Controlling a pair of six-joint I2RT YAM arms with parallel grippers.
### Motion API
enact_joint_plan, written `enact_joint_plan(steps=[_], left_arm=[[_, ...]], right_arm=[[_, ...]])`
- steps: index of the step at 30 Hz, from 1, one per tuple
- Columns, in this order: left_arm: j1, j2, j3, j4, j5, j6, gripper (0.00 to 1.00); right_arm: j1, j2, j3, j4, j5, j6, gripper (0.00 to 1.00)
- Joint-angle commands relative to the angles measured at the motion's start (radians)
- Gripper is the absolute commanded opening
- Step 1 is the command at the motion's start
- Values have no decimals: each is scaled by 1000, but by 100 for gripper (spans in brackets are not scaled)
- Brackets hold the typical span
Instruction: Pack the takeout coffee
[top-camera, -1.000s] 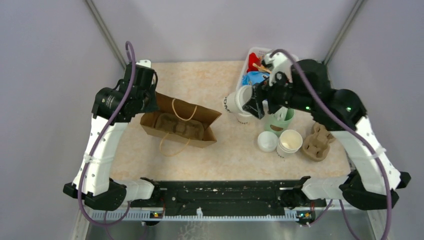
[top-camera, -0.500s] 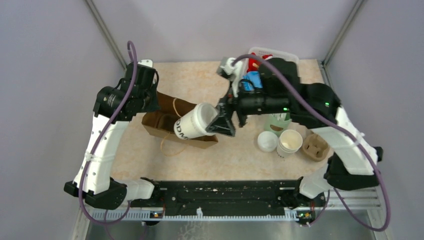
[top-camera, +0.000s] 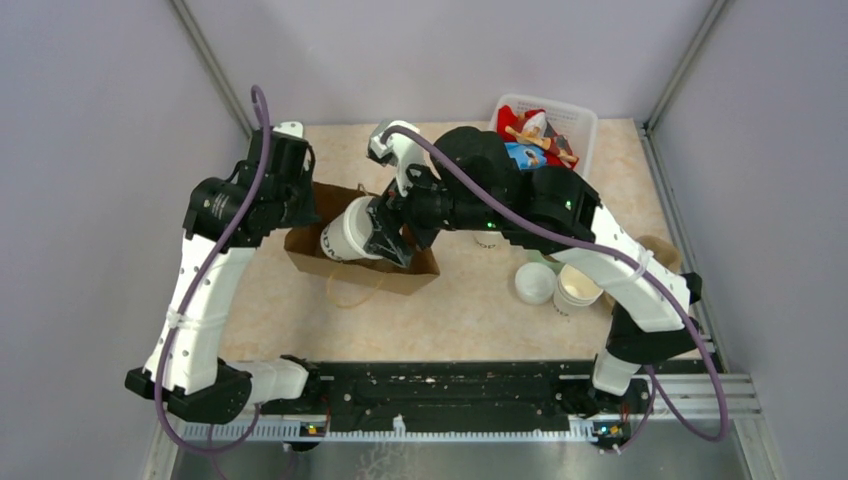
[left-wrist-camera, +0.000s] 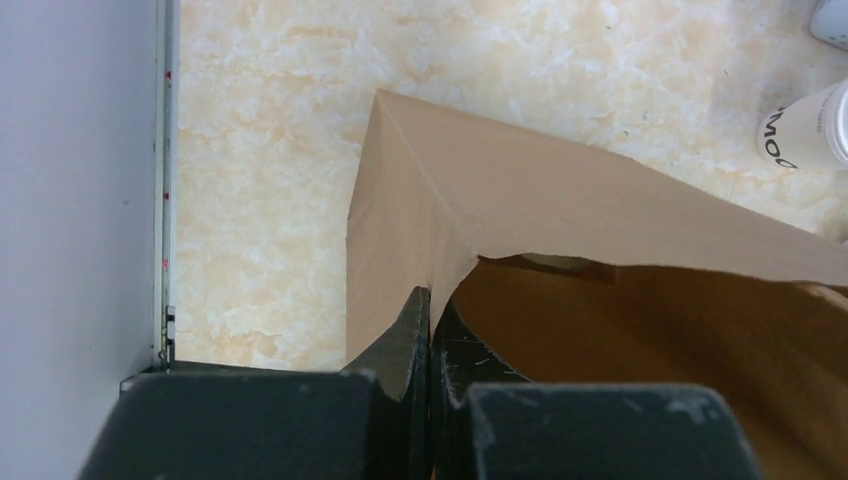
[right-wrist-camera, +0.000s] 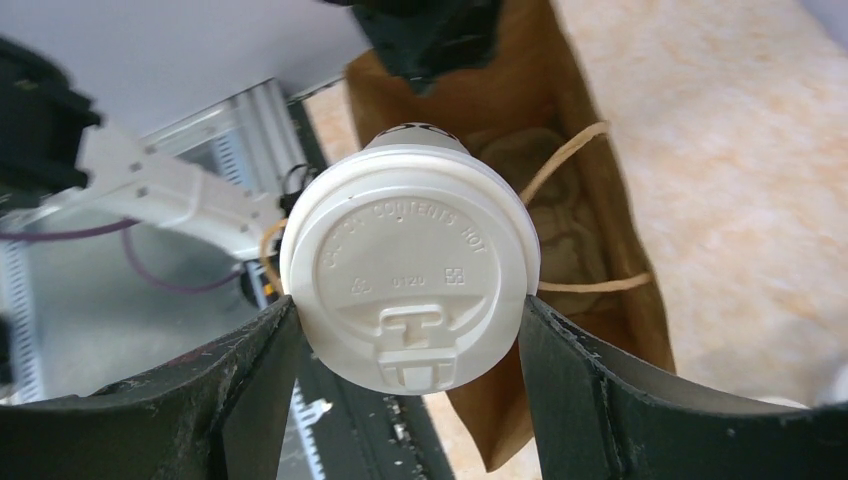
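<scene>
Holding: we see the right fingers (right-wrist-camera: 570, 370) clamped on the lidded takeout coffee (right-wrist-camera: 410, 265), one finger on each side.
Coffee spot: tipped sideways, off the desk (top-camera: 470, 310), over the open mouth of the brown paper bag (top-camera: 405, 270).
Left fingers (left-wrist-camera: 430, 330): pinched tight on the bag's top edge.
Inside bag: pulp cup carrier (right-wrist-camera: 565, 250).

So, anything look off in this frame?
Only the takeout coffee: the right gripper holds it tipped nearly on its side above the open paper bag. No spill visible. The left gripper pinches the bag's edge.
</scene>
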Motion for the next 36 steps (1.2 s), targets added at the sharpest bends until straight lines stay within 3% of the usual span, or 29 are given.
enact_joint_plan(steps=[1, 7, 13, 19, 23, 29, 36], left_arm=[[0, -45, -21, 74, 32, 19, 0], [0, -48, -19, 94, 42, 36, 0], [0, -49, 2, 117, 48, 53, 0], [0, -30, 33, 116, 64, 63, 0], [0, -20, 49, 115, 71, 59, 0], [0, -27, 54, 132, 87, 63, 0], [0, -57, 28, 178, 128, 70, 0]], right_arm=[[11, -12, 35, 39, 237, -39, 61], [10, -19, 9, 52, 287, -68, 58], [20, -10, 13, 14, 472, -166, 56], [92, -65, -137, 92, 374, -316, 56], [117, -44, -158, 124, 358, -329, 56], [118, -8, -167, 199, 585, -211, 54], [112, 35, -109, 217, 555, 84, 50]])
